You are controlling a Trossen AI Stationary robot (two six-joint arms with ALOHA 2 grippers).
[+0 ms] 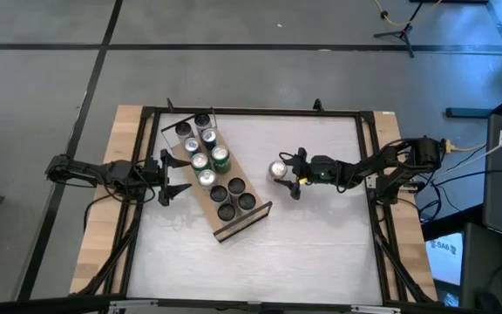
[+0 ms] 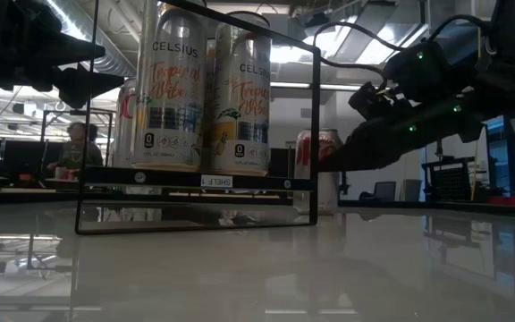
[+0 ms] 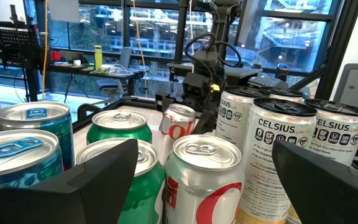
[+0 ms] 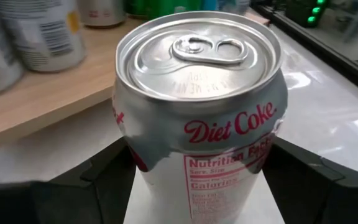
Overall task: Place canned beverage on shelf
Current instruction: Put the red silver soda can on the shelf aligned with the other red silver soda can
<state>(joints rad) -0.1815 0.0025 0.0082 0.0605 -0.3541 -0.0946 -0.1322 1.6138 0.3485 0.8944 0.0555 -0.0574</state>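
A silver and red Diet Coke can (image 4: 197,112) stands right of the shelf, near the table's middle (image 1: 279,169), with my right gripper (image 1: 286,172) shut on it. The shelf (image 1: 200,195) is a light-wood board lying slantwise at centre left. It carries several upright cans (image 1: 204,150), some tall Celsius ones (image 2: 179,89). My left gripper (image 1: 176,177) hovers open at the shelf's left side, nothing between its fingers (image 3: 98,174). The left wrist view shows the Diet Coke can (image 3: 178,121) tilted beyond the shelf's cans. My right gripper pinches the Diet Coke can's side wall (image 4: 137,155) between its two fingers, one on each side, below the top rim. The fingers come from the table's right, slanting a little downward. The can leans slightly in the hold; I cannot tell whether its base is on the table.
The white table top (image 1: 321,244) has bare room in front of and right of the shelf. A dark frame (image 1: 369,157) borders the table. In the low view a person (image 2: 77,143) sits far behind the table.
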